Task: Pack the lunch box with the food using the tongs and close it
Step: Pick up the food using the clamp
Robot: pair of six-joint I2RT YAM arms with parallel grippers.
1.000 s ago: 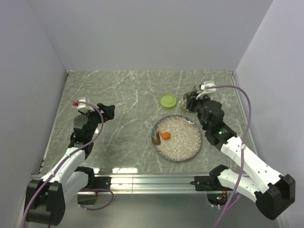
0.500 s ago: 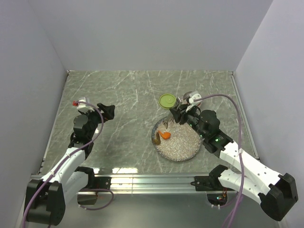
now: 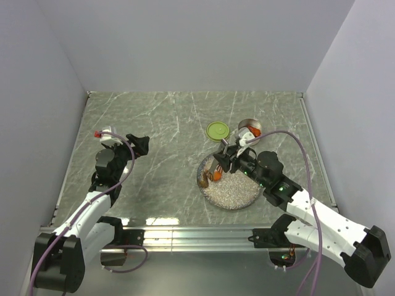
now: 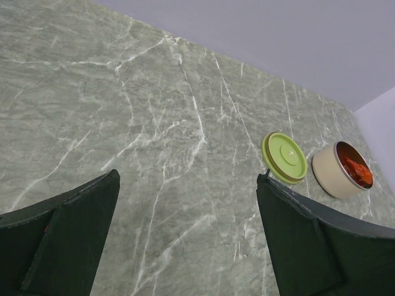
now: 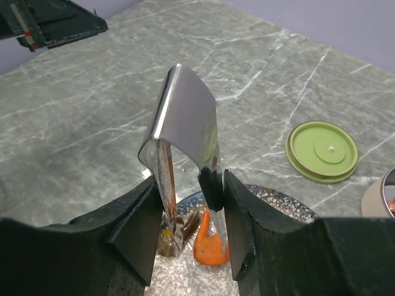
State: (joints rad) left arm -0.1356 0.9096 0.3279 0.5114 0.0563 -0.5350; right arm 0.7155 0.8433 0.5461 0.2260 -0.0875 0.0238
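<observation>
The right gripper pinches the tongs by both arms, fingers half closed on them. The joined end is up and the tips are down at the plate's 9 o'clock edge. There the tips meet a brown piece and an orange piece; whether either is gripped I cannot tell. The tin stands open at the plate's 1 o'clock with red food inside. Its lid lies flat at 12 o'clock. The left gripper hangs wide open and empty at 9 o'clock, well apart.

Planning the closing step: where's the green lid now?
Top view: the flat round lime-green lid lies left of the steel tin, beyond the speckled grey plate.
</observation>
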